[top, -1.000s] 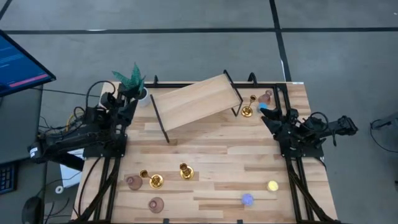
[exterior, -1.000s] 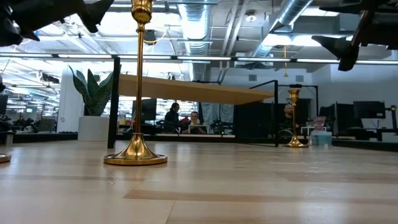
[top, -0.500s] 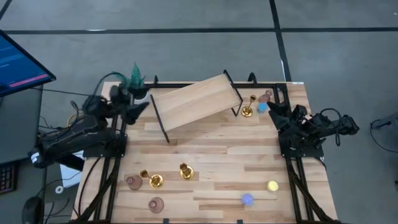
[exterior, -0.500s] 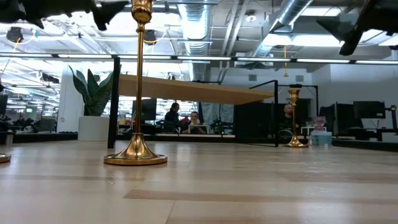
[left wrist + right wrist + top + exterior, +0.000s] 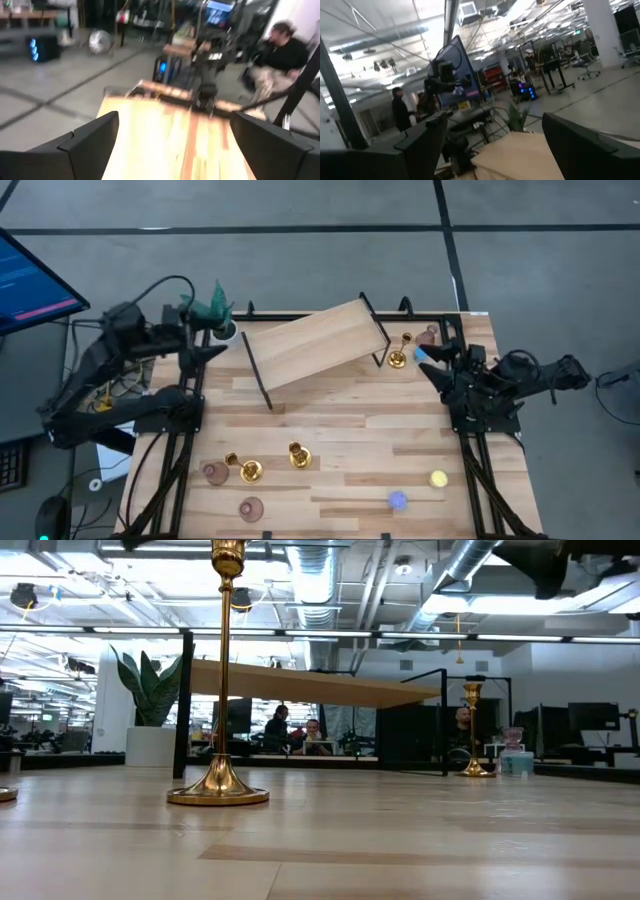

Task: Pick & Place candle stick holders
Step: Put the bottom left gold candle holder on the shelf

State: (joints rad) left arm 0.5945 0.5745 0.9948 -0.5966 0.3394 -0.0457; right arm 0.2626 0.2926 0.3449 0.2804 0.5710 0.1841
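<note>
Both arms up off the bench (image 5: 340, 430), nothing held. Left gripper (image 5: 205, 352) near the plant (image 5: 212, 308) at the far-left corner, jaws wide apart; right gripper (image 5: 432, 361) just beside the far-right gold candlestick (image 5: 398, 357), jaws also released. Two gold candlesticks (image 5: 299, 456) and two pink holders (image 5: 216, 473) stand near the front-left edge; 3rd pink holder (image 5: 428, 336) far right, by the tilted wooden shelf (image 5: 315, 342).

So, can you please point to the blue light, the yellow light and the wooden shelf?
blue light (image 5: 398, 501): high view, centre of its round top.
yellow light (image 5: 438, 478): high view, centre of its round top.
wooden shelf (image 5: 312, 340): high view, middle of its tilted wooden board.
</note>
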